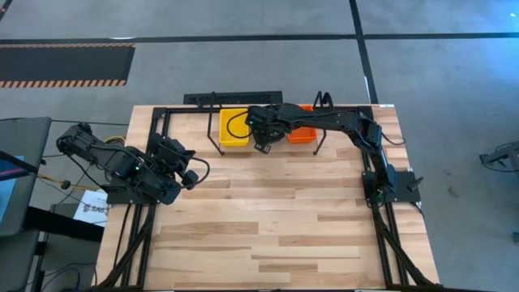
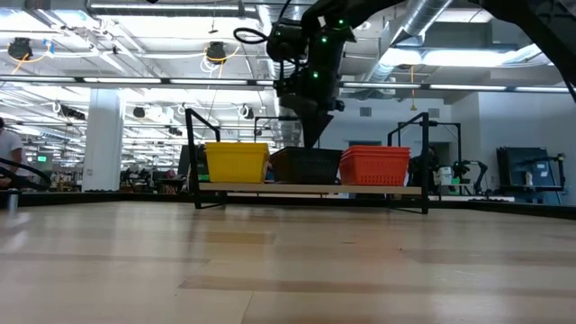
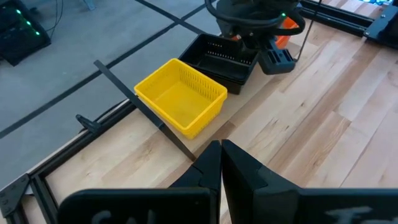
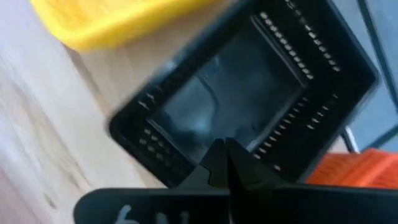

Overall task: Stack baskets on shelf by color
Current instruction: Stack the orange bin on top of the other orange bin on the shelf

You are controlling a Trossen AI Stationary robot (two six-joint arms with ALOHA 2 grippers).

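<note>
The left gripper [image 1: 191,176] waits at the left edge of the wooden table [image 1: 276,235], its fingers [image 3: 214,163] pressed together and holding nothing; farther back, at the table's far edge, the shelf [image 2: 310,189] carries three piles of baskets side by side; the yellow baskets [image 2: 237,162] sit at one end, the black baskets [image 2: 306,166] in the middle, the red-orange baskets [image 2: 373,166] at the other end; the right gripper [image 2: 314,139] hangs just above the black baskets, its jaws closed and empty, the tips pointing down into the top black tray; the room lies beyond
</note>
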